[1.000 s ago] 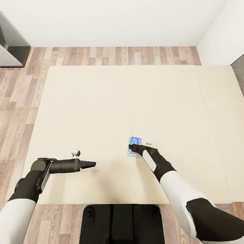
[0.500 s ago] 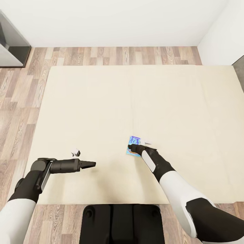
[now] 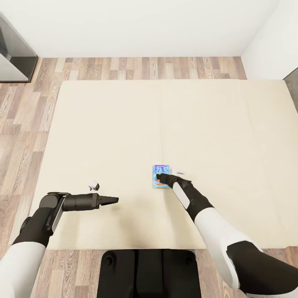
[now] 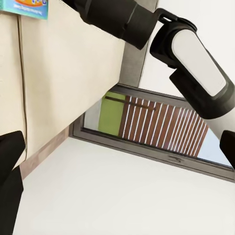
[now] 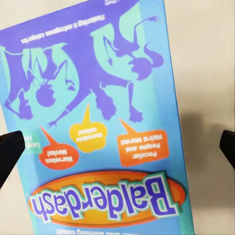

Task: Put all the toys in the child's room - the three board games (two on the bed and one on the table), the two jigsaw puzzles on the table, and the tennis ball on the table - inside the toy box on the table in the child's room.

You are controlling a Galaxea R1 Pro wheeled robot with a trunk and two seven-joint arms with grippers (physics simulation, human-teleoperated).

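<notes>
Board game (image 5: 100, 127) (blue box), "Balderdash" lettering

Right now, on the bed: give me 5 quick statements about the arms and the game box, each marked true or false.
1. The small blue board game lies flat on the beige bed. True.
2. The right tool is open, its fingertips showing at either side of the box. True.
3. The left tool is gripping the board game. False: it hovers over bare mattress, well apart from the box.
4. The box's print reads "Balderdash" in the right wrist view. True.
5. The box sits on the wood floor. False: it is on the mattress, away from the edges.
</notes>
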